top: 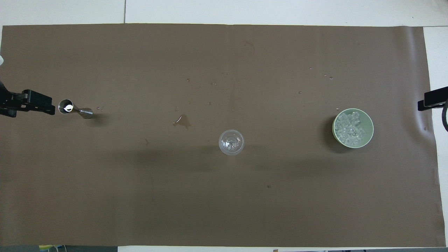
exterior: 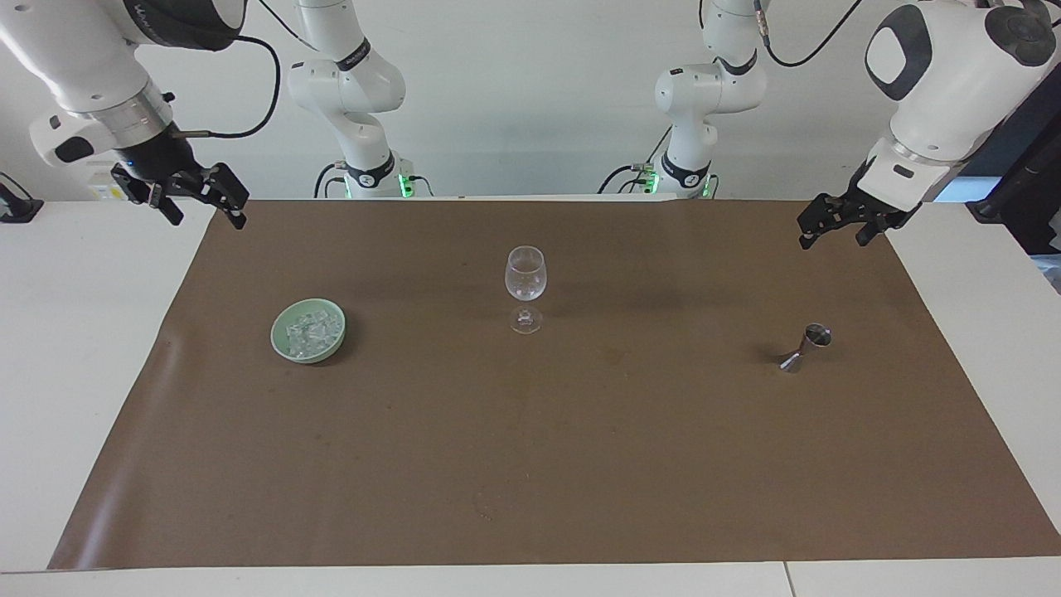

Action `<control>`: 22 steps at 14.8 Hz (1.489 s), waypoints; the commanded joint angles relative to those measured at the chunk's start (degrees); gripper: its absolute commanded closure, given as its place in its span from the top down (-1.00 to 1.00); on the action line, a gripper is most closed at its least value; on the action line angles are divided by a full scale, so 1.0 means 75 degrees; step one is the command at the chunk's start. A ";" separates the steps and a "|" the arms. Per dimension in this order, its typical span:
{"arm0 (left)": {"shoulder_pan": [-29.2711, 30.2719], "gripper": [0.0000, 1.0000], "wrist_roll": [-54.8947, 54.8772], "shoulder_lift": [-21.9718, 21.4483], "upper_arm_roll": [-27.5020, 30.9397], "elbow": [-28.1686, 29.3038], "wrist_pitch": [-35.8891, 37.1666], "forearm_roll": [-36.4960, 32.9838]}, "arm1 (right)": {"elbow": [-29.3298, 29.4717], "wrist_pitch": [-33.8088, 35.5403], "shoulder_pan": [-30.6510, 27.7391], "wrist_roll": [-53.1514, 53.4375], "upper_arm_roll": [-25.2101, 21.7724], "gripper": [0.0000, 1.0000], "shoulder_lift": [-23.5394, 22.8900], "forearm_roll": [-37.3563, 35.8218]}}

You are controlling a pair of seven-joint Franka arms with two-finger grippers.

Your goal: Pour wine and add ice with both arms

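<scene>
A clear stemmed wine glass (exterior: 525,286) (top: 231,141) stands upright in the middle of the brown mat. A pale green bowl (exterior: 282,342) (top: 369,123) holding a heap of clear ice (exterior: 313,334) (top: 351,128) sits toward the right arm's end. A small metal jigger (exterior: 806,347) (top: 75,109) stands toward the left arm's end. My right gripper (exterior: 199,199) (top: 432,99) hangs open and empty over the mat's edge at its end. My left gripper (exterior: 837,224) (top: 35,105) hangs open and empty over the mat's edge beside the jigger.
The brown mat (exterior: 530,456) (top: 224,210) covers most of the white table (exterior: 83,373). A small wet patch (top: 182,120) and scattered droplets lie on the mat between the jigger and the glass.
</scene>
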State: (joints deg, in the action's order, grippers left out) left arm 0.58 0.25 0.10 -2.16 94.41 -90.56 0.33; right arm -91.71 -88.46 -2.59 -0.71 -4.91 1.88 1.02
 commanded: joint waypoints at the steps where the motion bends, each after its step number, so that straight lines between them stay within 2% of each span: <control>1: 0.0016 1.00 -0.0092 -0.0236 0.0043 0.0279 -0.0172 0.0097 | -0.0136 -0.0135 -0.0030 -0.0151 0.0046 1.00 0.0090 0.0052; 19: 0.0017 1.00 -0.0046 -0.0225 0.0031 0.0279 -0.0207 0.0097 | -0.0147 -0.0065 -0.0065 -0.0092 0.0128 1.00 0.0101 0.0052; 22: -0.0159 1.00 0.0013 -0.0143 -0.0004 0.0081 -0.0312 0.0109 | -0.0147 -0.0065 -0.0065 -0.0092 0.0128 1.00 0.0101 0.0052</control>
State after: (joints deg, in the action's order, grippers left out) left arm 0.29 0.25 0.10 -2.33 94.37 -91.46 0.43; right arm -91.71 -88.47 -2.59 -0.71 -4.18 1.88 1.02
